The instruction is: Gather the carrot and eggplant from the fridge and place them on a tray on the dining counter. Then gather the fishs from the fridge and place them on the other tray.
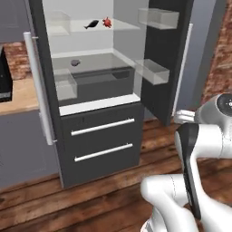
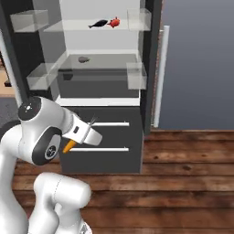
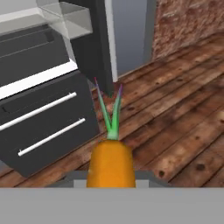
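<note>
My gripper [image 2: 77, 140] is shut on the carrot [image 2: 68, 146], low in front of the fridge's [image 2: 100, 151] drawers. In the hand view the orange carrot [image 3: 110, 164] sits between the fingertips of the gripper [image 3: 110, 176], its green leaves pointing toward the floor ahead. The fridge [image 1: 99, 136] stands open. The dull purple-grey eggplant [image 1: 75, 62] [image 2: 83, 59] lies on the middle shelf. A dark slim fish [image 1: 91, 24] [image 2: 98, 23] rests on the top shelf. The trays and the dining counter are out of view.
A small red item [image 1: 107, 22] lies beside the fish. The open right fridge door [image 1: 163, 59] with clear bins juts out toward me. A wooden counter [image 1: 18, 95] stands left of the fridge. Wood floor [image 3: 175, 131] spreads to the right.
</note>
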